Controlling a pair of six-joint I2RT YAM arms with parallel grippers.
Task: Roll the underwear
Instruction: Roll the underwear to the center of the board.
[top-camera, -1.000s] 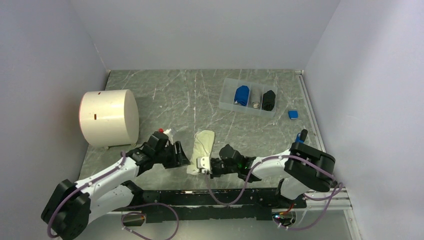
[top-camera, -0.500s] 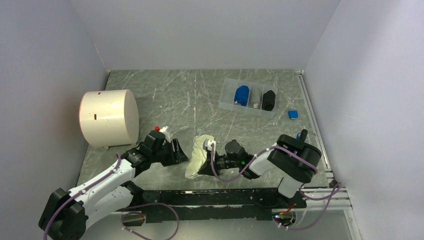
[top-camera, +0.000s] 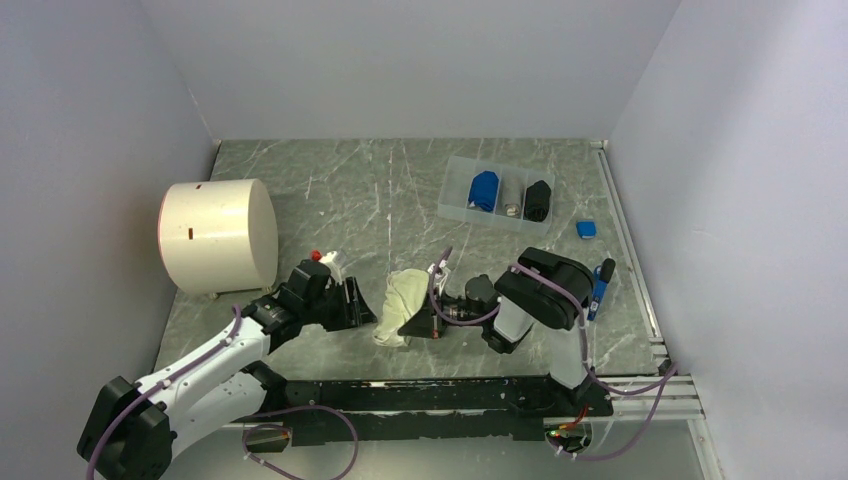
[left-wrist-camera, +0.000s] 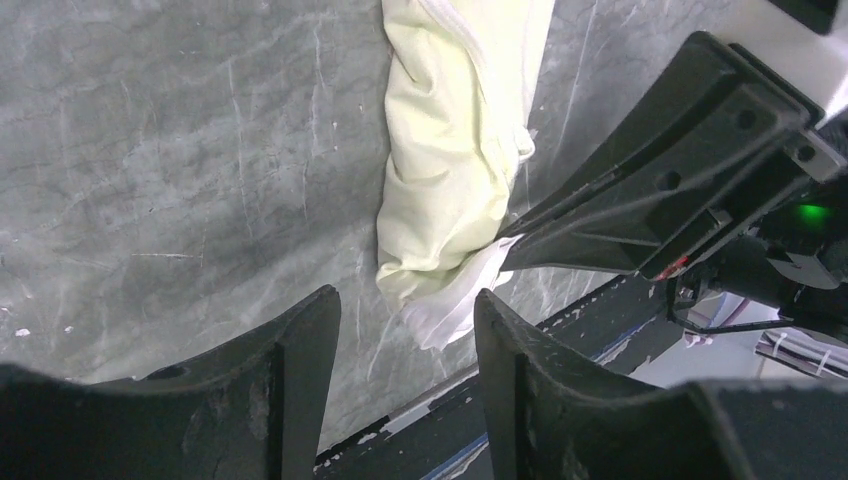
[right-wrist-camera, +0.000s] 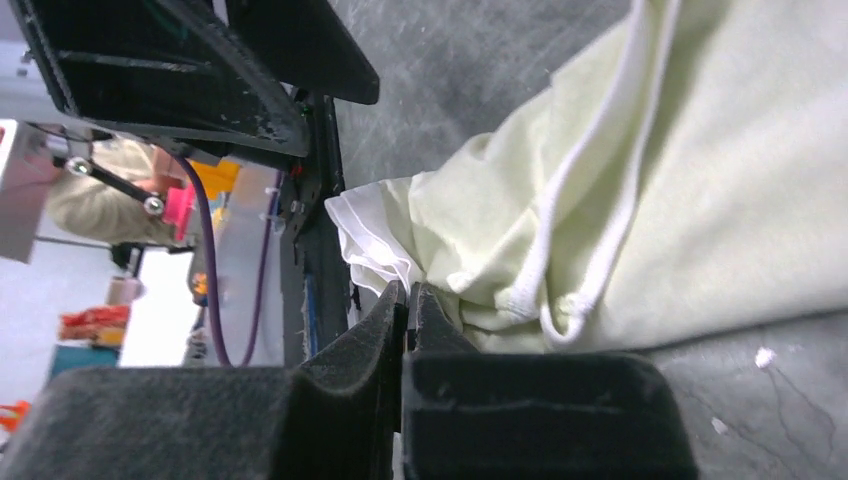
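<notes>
**A:** While it lies bunched lengthwise on the table (top-camera: 330, 190), where is the cream underwear (top-camera: 402, 297) against the grippers?

**B:** Its near end sits right at the tips of the right gripper (top-camera: 408, 328), whose jaws are pressed together on the thin white layer poking out of that end. The rest runs away from those tips as a loose, creased roll.

**A:** And the left gripper (top-camera: 365, 305)?

**B:** Jaws apart, nothing between them. That same cloth end lies just ahead of its fingertips, and I cannot tell whether they touch it.

**A:** The blue underwear (top-camera: 484, 190)?

**B:** Well beyond the right gripper, bundled in a clear tray, in the end compartment nearer the left gripper. A black bundle (top-camera: 538, 200) fills the opposite end. A small blue block (top-camera: 586, 229) lies just past the tray, out to the right gripper's outer side. A white cylinder (top-camera: 218, 235) lies on its side beyond the left gripper, out to its outer side.
</notes>
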